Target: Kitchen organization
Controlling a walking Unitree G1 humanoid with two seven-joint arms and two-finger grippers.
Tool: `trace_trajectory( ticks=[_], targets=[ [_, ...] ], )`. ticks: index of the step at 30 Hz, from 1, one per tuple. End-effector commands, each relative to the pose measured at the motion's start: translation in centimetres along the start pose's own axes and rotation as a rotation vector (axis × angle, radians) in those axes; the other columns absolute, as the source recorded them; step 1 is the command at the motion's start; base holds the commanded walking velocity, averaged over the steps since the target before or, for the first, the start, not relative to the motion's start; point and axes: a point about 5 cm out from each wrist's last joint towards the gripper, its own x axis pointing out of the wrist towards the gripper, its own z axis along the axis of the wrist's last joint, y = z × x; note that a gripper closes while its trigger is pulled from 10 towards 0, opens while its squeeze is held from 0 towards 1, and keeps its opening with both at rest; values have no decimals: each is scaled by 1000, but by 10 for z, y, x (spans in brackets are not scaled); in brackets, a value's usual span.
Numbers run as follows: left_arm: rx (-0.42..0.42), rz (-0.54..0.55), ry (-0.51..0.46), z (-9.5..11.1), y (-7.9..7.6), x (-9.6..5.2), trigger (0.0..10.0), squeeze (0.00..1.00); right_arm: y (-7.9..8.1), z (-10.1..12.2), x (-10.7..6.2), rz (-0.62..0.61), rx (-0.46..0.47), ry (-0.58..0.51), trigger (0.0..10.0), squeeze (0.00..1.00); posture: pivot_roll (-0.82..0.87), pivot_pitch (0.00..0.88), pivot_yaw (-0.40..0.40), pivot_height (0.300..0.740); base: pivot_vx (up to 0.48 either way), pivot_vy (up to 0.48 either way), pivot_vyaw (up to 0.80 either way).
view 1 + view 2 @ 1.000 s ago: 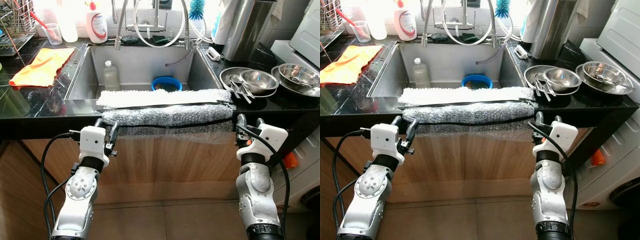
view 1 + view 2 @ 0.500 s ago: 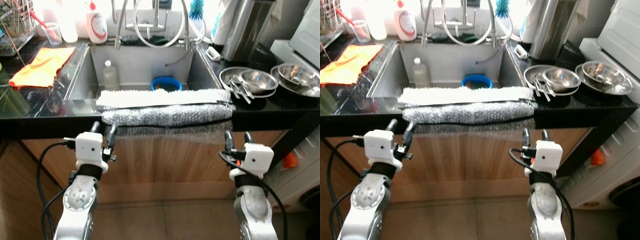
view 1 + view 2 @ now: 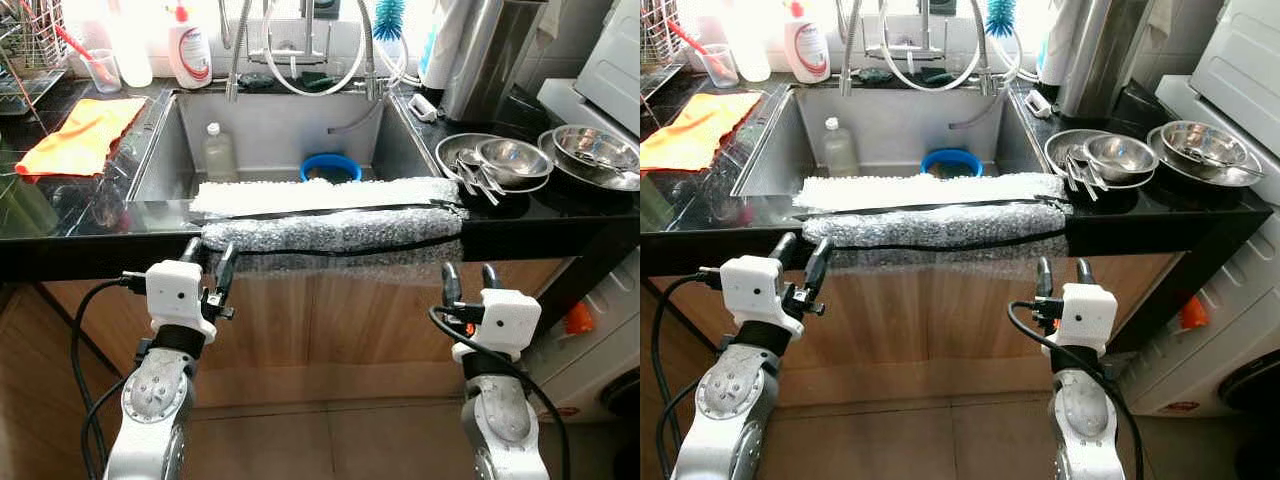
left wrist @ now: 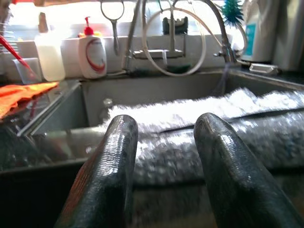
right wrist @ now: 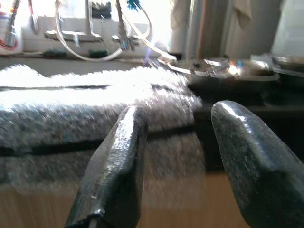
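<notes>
A steel sink (image 3: 180,130) is set in a black counter (image 3: 60,215), with a clear bottle (image 3: 220,150) and a blue bowl (image 3: 332,166) inside it. Bubble-wrap padding (image 3: 330,228) is taped along the sink's front edge. My left gripper (image 3: 207,263) is open just below the counter's front edge, at the padding's left end. Below and in front of the padding's right end, my right gripper (image 3: 468,281) is open with nothing between its fingers. On the counter to the right lie steel bowls (image 3: 515,160) and cutlery (image 3: 478,178). An orange cloth (image 3: 82,134) lies at the left.
A soap bottle (image 3: 188,52) and a plastic cup (image 3: 104,68) stand behind the sink by the tap hoses (image 3: 300,50). A dish rack (image 3: 25,55) is at far left. A steel container (image 3: 490,50) stands at back right. Wooden cabinet doors (image 3: 330,320) face me below the counter.
My right gripper has dropped lower and shifted left, away from the counter edge. My left gripper has stayed close under the edge. The camera view has shifted slightly.
</notes>
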Motion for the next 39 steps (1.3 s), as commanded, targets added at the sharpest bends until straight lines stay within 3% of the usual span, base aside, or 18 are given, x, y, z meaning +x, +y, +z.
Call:
trace_trajectory(
  ticks=[1,6,15,28,30,39],
  targets=[
    [-11,14,14,-3,1,1,10000,0,-2,10,3,6,-8,-35,10000,0,-57,0,-31,740,0,0,0],
    [-7,6,12,0,-1,5,10000,0,-7,5,-1,-9,-12,-15,10000,0,-13,0,-16,740,0,0,0],
    [61,39,27,-4,20,4,10000,0,0,-1,-2,-5,10,16,10000,0,-4,0,-19,740,0,0,0],
    [51,31,9,0,15,5,10000,0,-2,-1,5,-7,11,26,10000,0,4,0,-18,740,0,0,0],
    [48,19,6,0,13,7,10000,0,0,-3,4,-8,46,37,10000,0,-2,0,-12,740,0,0,-781],
    [42,21,-1,1,11,10,10000,0,3,0,7,5,15,12,10000,0,2,0,-27,740,0,0,-408]
  ],
)
